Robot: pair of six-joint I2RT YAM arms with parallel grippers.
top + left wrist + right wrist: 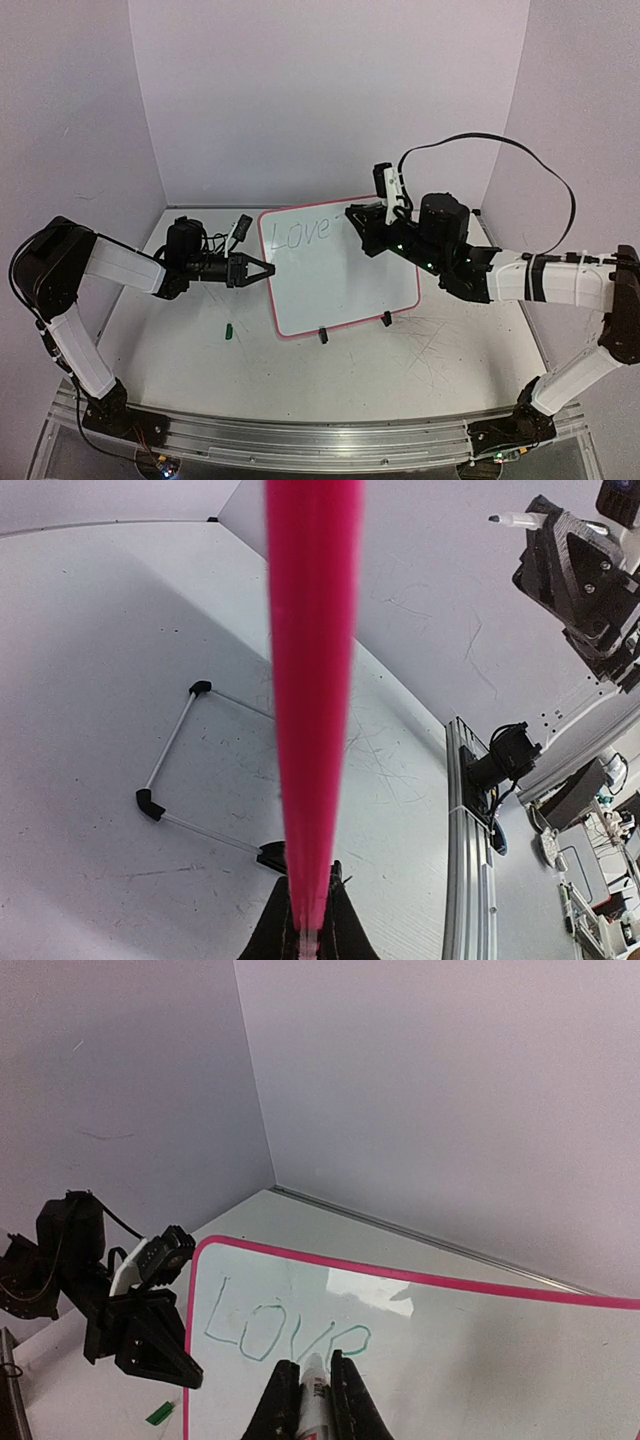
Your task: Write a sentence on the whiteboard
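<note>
The whiteboard (345, 285) stands tilted on two black clip feet (322, 336) at the table's middle. Its pink frame runs up the left wrist view (312, 660). My left gripper (264, 270) is shut on the board's left frame edge, and in its own view the jaws (310, 915) close on the pink strip. My right gripper (364, 224) is shut on a white marker (316, 1392), with the tip clear of the board near the last letter. The sentence (285, 1328) is thin green handwriting reading "Love", near the board's top left (301, 236).
A small green marker cap (228, 329) lies on the table left of the board, also in the right wrist view (158, 1413). Pale walls close in the back and both sides. A metal rail (300, 440) runs along the near edge.
</note>
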